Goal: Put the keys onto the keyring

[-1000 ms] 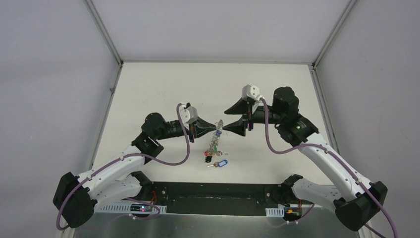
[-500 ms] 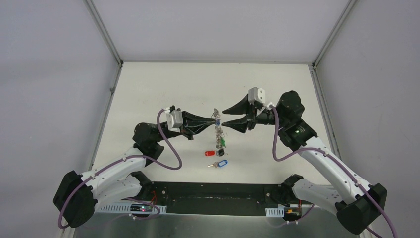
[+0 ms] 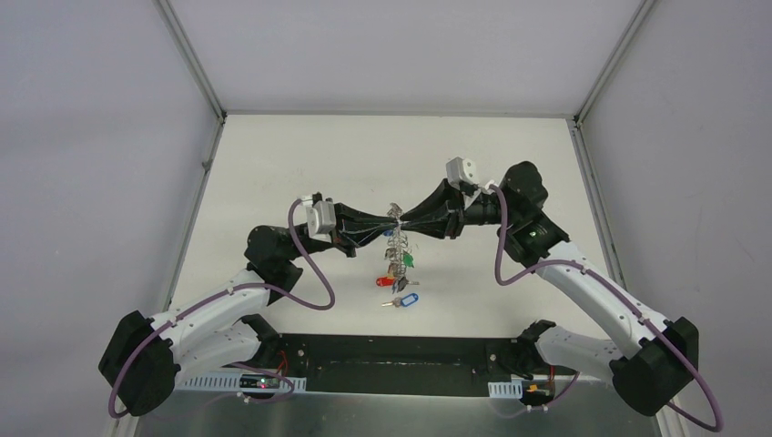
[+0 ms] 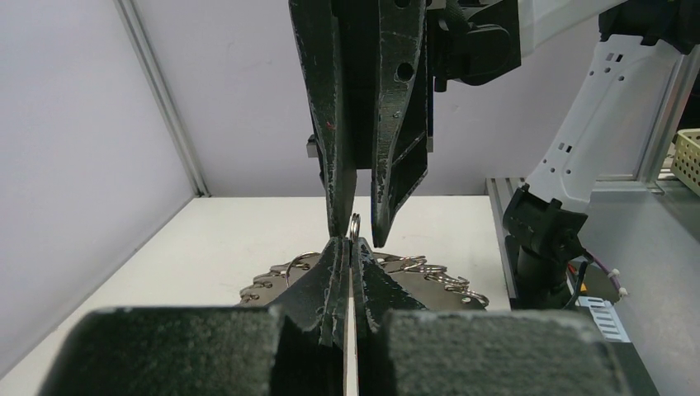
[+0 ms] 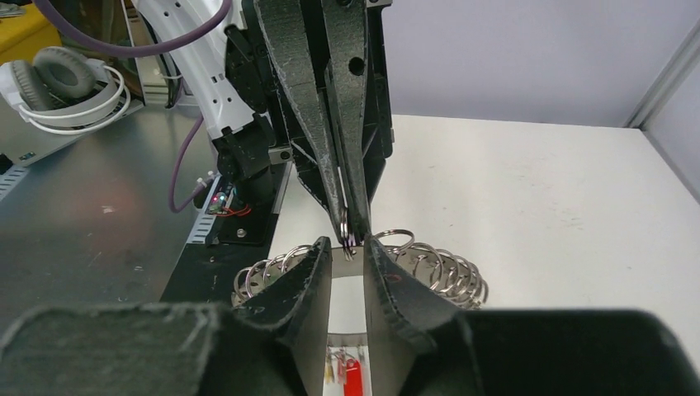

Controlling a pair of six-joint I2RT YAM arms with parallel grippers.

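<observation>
Two sets of fingers meet tip to tip at the centre of the top view, above the bench (image 3: 300,164).

Left fingers (image 3: 369,222): pressed together on the upper rim of the keyring (image 3: 397,241). The keyring hangs edge-on beneath them, with a green tag (image 3: 408,261) dangling from it.

Right fingers (image 3: 428,218): a narrow gap, set either side of a small wire loop (image 4: 353,223) on the same rim. Contact with the loop cannot be determined.

Red-tagged key (image 3: 385,281) and blue-tagged key (image 3: 407,299): both lie on the bench at lower centre, just below the ring's lower end and near each other.
</observation>
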